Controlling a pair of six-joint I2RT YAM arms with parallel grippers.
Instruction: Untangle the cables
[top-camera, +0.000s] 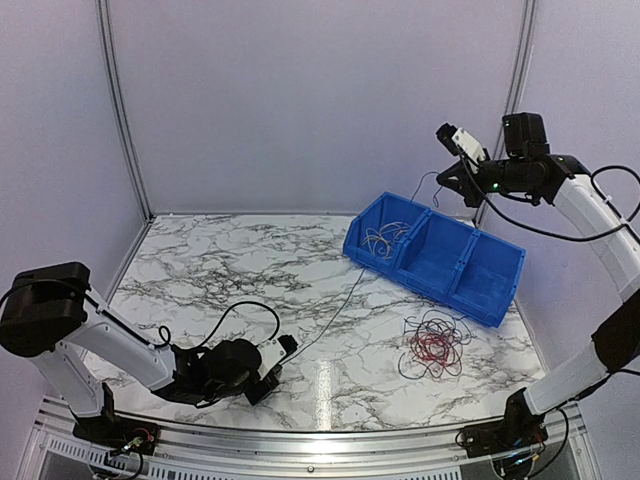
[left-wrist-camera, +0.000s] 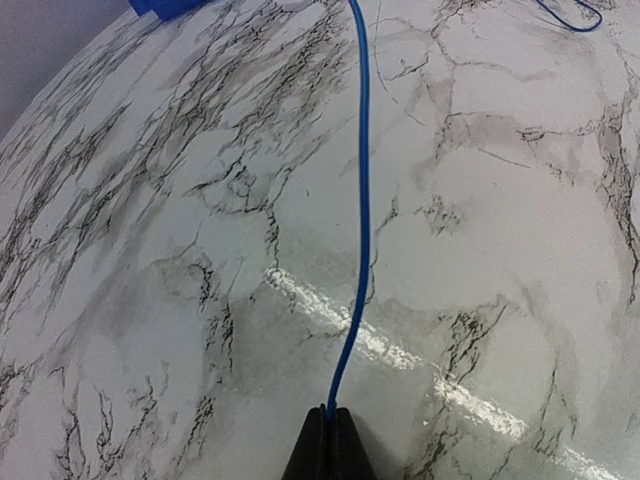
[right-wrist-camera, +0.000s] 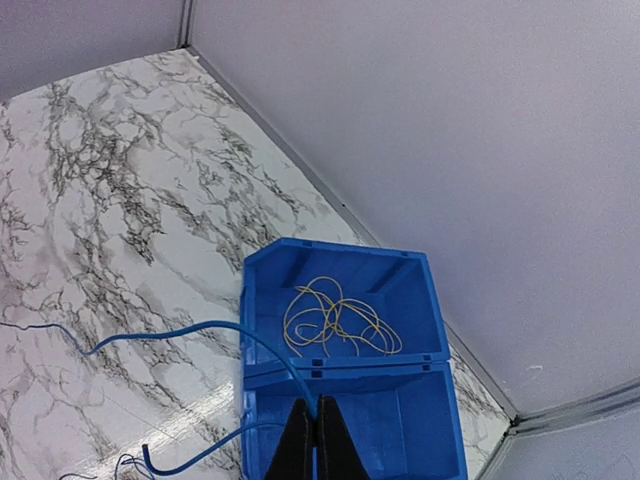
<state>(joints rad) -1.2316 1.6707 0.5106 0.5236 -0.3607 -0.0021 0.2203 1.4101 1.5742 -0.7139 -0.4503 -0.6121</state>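
A tangle of red and dark blue cables (top-camera: 434, 346) lies on the marble table in front of the blue bin (top-camera: 470, 290). Pale tan cables (top-camera: 380, 238) lie in the bin's left compartment and also show in the right wrist view (right-wrist-camera: 335, 320). My left gripper (top-camera: 283, 350) sits low on the table, shut on one end of a blue cable (left-wrist-camera: 360, 200). My right gripper (top-camera: 443, 182) is raised above the bin, shut on the same blue cable (right-wrist-camera: 200, 328). The cable runs between them across the table.
The blue bin (right-wrist-camera: 420, 420) has three compartments; the middle and right ones hold no cables. Grey walls with metal posts enclose the table at the back and sides. A metal rail runs along the near edge.
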